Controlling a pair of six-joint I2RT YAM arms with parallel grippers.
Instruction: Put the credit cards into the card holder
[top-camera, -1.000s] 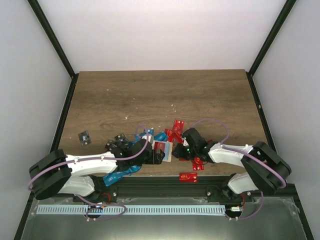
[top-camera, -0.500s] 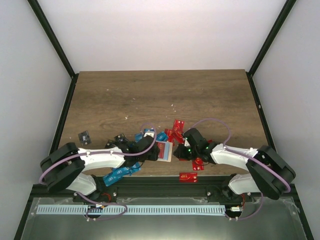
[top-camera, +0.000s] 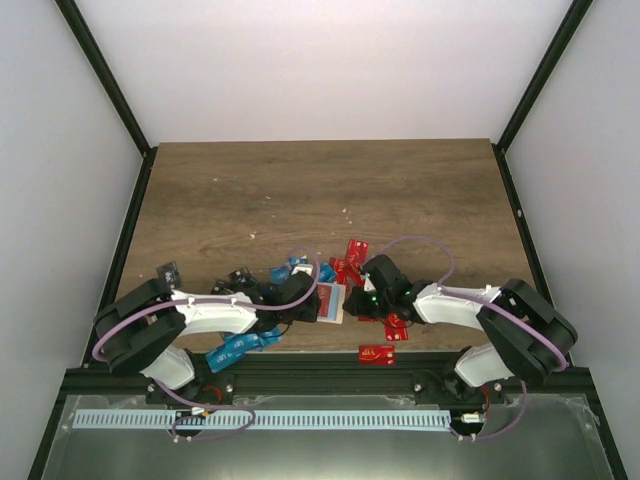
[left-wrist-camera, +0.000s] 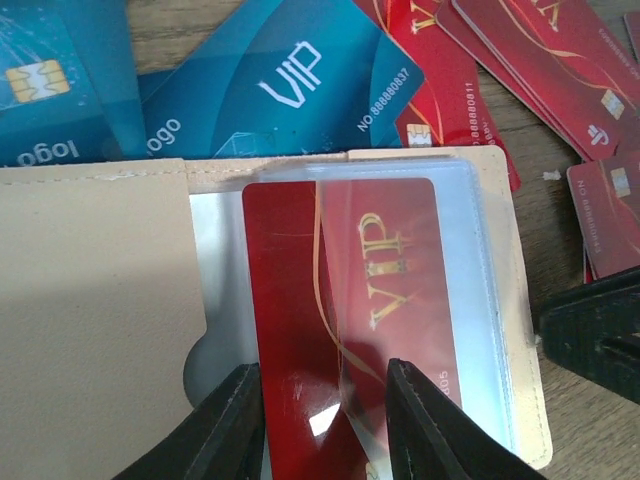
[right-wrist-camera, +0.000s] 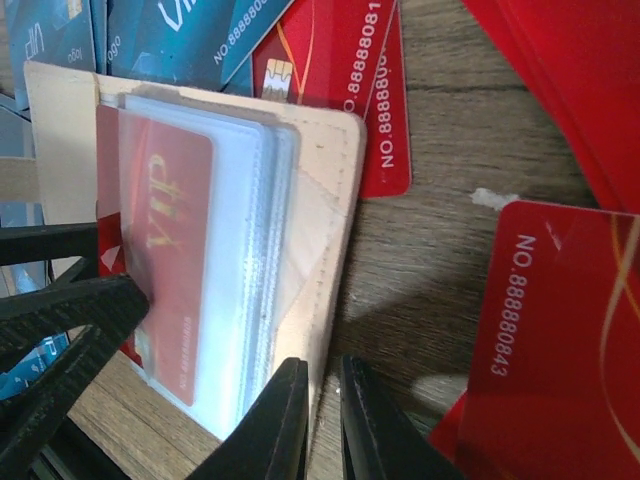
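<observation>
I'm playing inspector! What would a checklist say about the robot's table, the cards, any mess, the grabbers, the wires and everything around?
Surface: brown wood-grain table, bare at the back.
Job's things: open pale beige card holder with clear sleeves; red VIP card partly inside a sleeve; loose blue cards, red cards and black cards around it.
Clutter: tiny pale specks on the wood.
Grippers: left gripper straddles the red VIP card's near end, grip unclear; right gripper pinches the card holder's edge.
Cables: purple cables loop along both arms.
Surroundings: white walls, black frame posts, grey metal tray in front.
</observation>
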